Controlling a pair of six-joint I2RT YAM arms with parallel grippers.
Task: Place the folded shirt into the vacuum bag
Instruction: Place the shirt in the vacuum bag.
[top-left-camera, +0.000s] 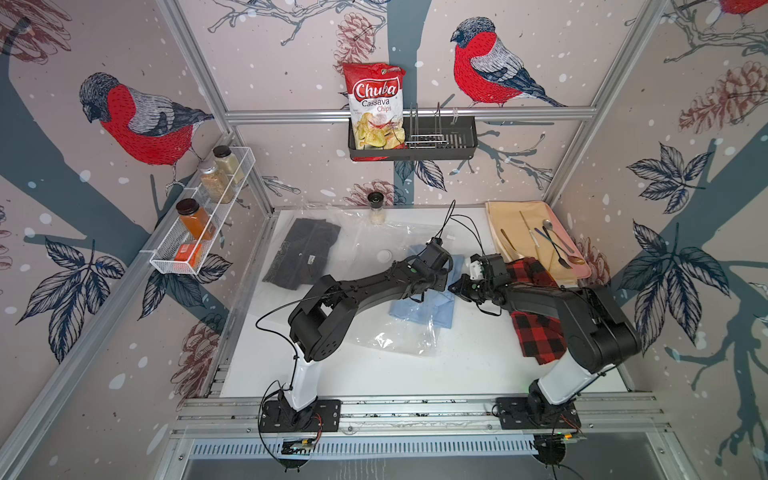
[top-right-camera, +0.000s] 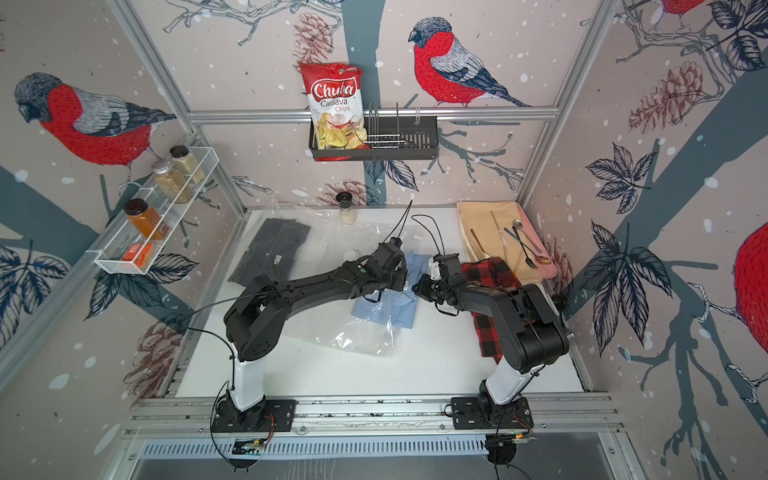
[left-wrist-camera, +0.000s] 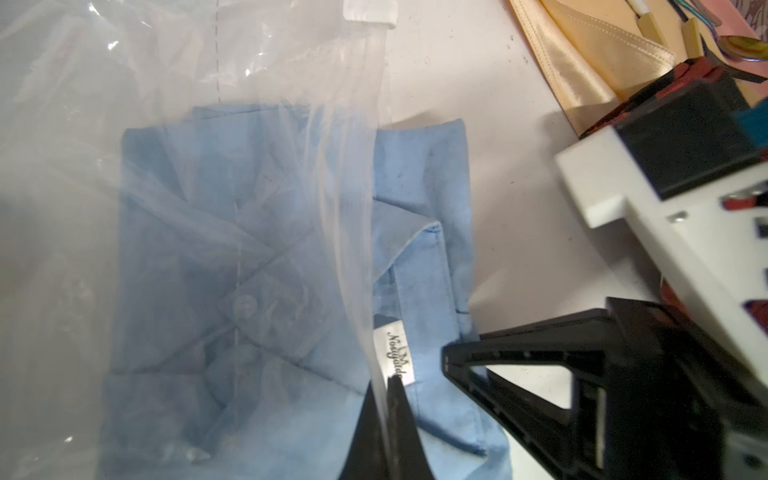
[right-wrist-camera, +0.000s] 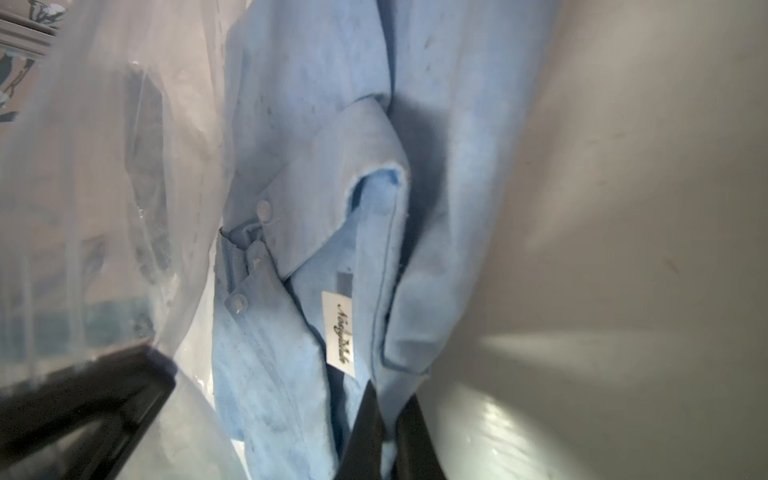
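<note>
Blue folded shirt (left-wrist-camera: 419, 257) lies mostly inside the vacuum bag (left-wrist-camera: 124, 83), its collar edge poking out toward our right gripper (right-wrist-camera: 386, 399). Our left gripper (left-wrist-camera: 388, 395) pinches the bag's upper lip; the right, nearer, seems clamped on that collar, so we judge the push goes leftward

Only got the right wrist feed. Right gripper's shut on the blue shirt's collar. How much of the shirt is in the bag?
Observer: Left wrist view shows most of the blue shirt covered by the film of the vacuum bag. Only the collar end sticks out past the mouth.
Operator: What's holding the mouth?
Observer: The left gripper is shut on the bag's mouth edge, right over the collar.
</note>
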